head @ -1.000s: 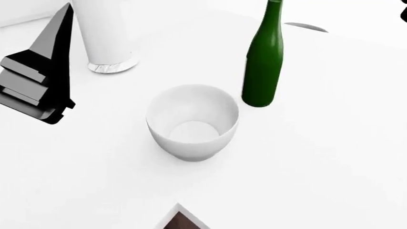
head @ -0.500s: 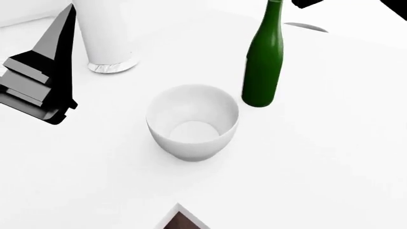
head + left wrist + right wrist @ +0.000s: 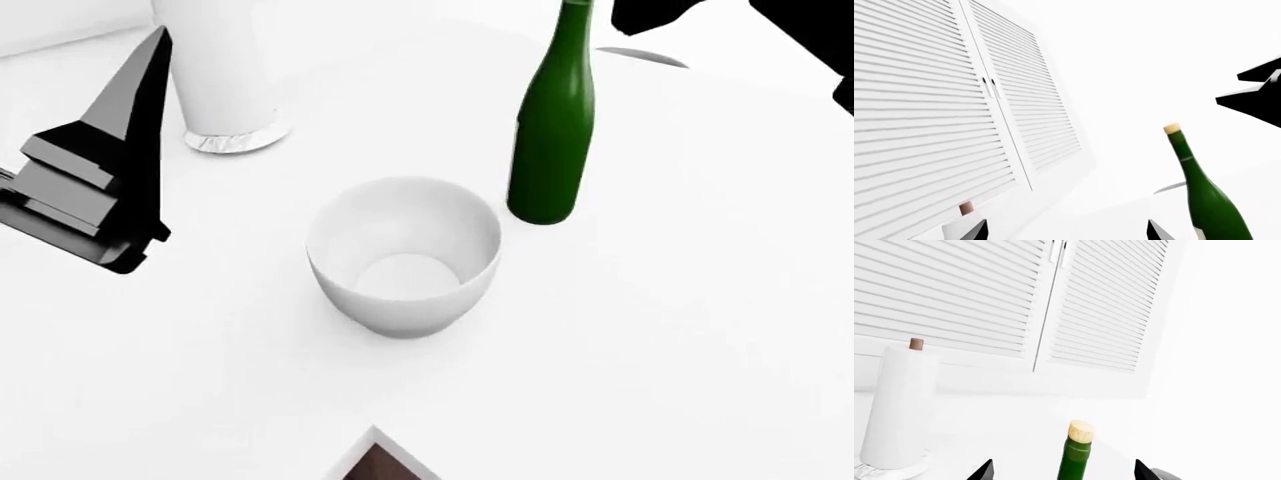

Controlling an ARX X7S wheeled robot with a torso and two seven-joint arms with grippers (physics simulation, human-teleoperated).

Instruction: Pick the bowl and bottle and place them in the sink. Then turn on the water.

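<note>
Left claw [image 3: 100,170] sits at the left edge of the head view, over the tabletop [image 3: 667,300], touching nothing; can't tell if it's released or clenched from that angle. Right claw [image 3: 747,30] pokes in at the upper right, near the bottle's neck, and its wrist view shows the fingertips [image 3: 981,471] spread apart with the cork between them, so it's released. Bowl [image 3: 404,255] is upright mid-frame, empty. Bottle [image 3: 554,125] stands upright just right of and behind it, not touching. Tall white cylinder [image 3: 227,70] with a silvery base sits upper left. Louvered cabinet doors [image 3: 1021,300] fill the background of both wrist views.
</note>
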